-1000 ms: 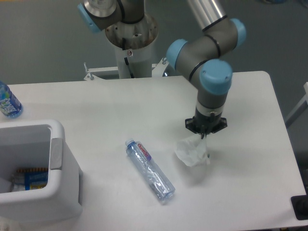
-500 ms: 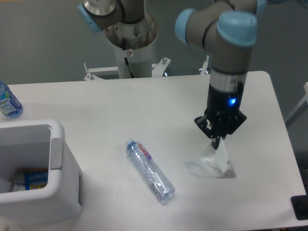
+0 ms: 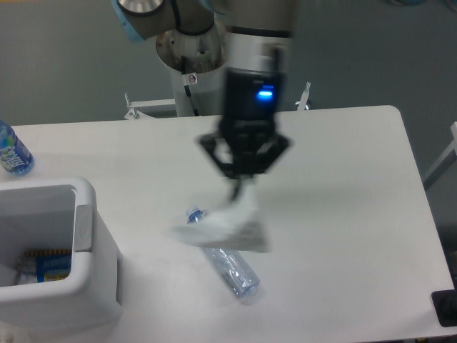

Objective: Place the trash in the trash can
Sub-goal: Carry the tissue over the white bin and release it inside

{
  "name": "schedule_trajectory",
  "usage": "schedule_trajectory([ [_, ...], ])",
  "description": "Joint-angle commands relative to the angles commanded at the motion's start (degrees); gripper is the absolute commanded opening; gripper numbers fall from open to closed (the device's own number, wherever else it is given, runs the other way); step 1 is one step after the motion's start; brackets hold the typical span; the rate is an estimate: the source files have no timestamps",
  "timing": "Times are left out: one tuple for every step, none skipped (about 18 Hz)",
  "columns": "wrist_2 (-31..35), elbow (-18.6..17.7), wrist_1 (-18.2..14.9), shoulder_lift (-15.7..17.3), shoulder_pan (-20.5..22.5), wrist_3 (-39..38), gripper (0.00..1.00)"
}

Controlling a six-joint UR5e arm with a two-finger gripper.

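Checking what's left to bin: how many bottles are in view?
2. A clear bottle lies mid-table, partly behind the wad hanging from the claw; a blue bottle sits at the left edge. The bin may hide more.

the table [image 3: 357,214] is plain white. the trash can [image 3: 100,286] is white too, with a grey panel [image 3: 83,229] on its rim, and blue and brown show among the things lying inside it. the wad [image 3: 227,227] is a blurred white. the clear bottle [image 3: 228,264] is nearly colourless. another bottle [image 3: 13,151] at the table's edge is blue-tinted with a blue label. the gripper [image 3: 240,187] is black, and a small blue light [image 3: 265,92] glows on the dark wrist above it. the arm [image 3: 257,18] is grey with pale blue caps. the backdrop is grey-green.
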Motion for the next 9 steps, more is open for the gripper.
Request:
schedule_trajectory([
  [0.0,-0.4,0.0,0.0,-1.9,0.0,0.0],
  [0.1,-1.0,0.1,-0.1,-3.4,0.1,0.0],
  [0.1,-1.1,0.1,-0.1,-4.8,0.1,0.0],
  [0.1,-1.3,0.1,-0.1,-6.0,0.1,0.0],
  [0.1,-1.4,0.1,-0.1,-7.0,0.2,0.0],
  [0.2,-1.5,0.0,-0.3,-7.9,0.2,0.0],
  [0.2,-2.3,0.1,-0.3,-8.7,0.2,0.0],
  [0.1,-2.8,0.1,-0.3,-9.4,0.2,0.0],
  [-0.1,-2.7,0.1,-0.4,-9.7,0.0,0.14],
])
